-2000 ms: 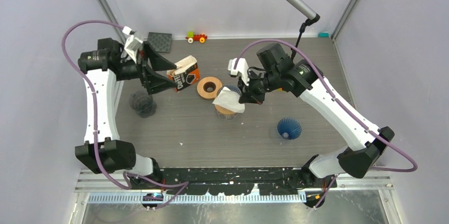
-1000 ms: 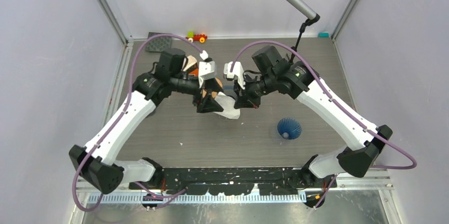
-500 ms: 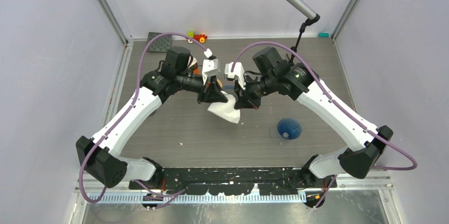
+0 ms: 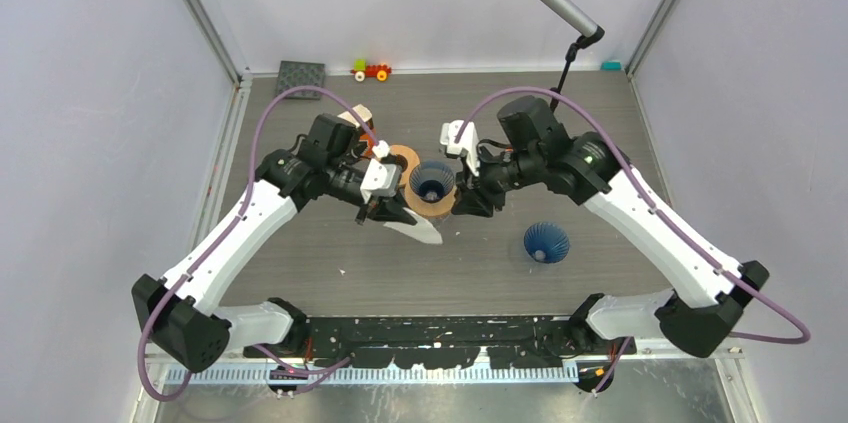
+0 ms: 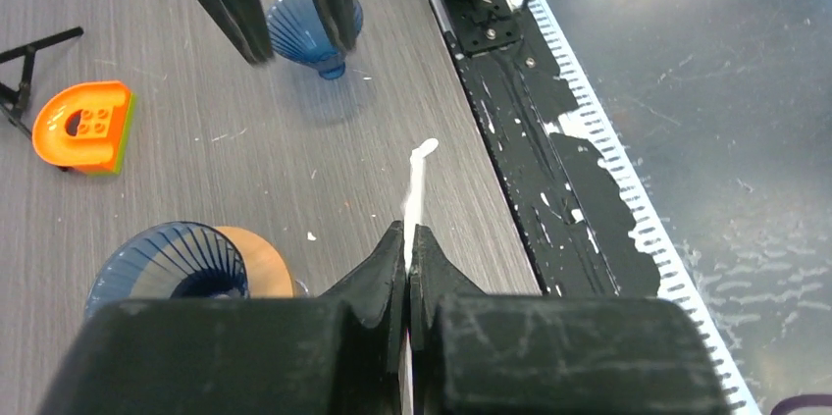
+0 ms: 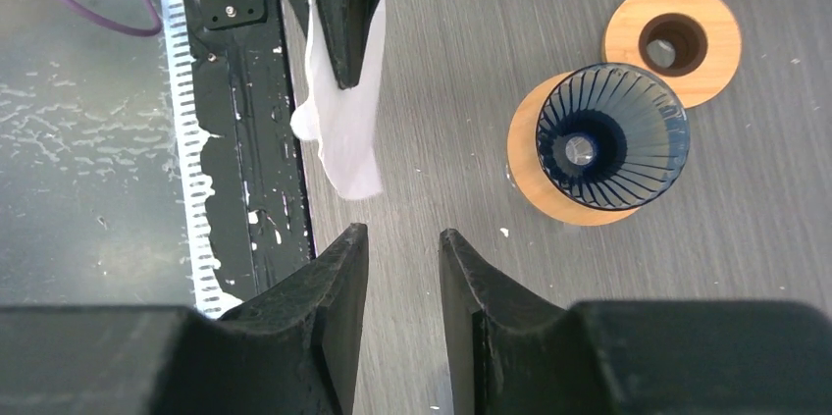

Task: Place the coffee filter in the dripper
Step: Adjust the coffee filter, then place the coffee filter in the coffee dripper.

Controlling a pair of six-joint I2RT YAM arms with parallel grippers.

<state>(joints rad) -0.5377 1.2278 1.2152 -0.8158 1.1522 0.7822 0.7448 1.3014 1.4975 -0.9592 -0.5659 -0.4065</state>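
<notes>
The white paper coffee filter hangs flat from my left gripper, which is shut on its upper edge. In the left wrist view the filter sticks out edge-on past the closed fingertips. The blue ribbed dripper sits on a round wooden stand just right of that gripper, with nothing in it. My right gripper stands open and empty on the dripper's right side. From the right wrist, the filter hangs to the left of the dripper, ahead of my open jaws.
A second blue dripper lies on the table to the right. A wooden ring and a coffee box sit behind the left arm. A microphone stand, a toy car and a black mat line the back.
The filter passed from my right gripper to my left. The left shut on it and drew it down-left away from the dripper. The right opened and pulled back a little to the right.
</notes>
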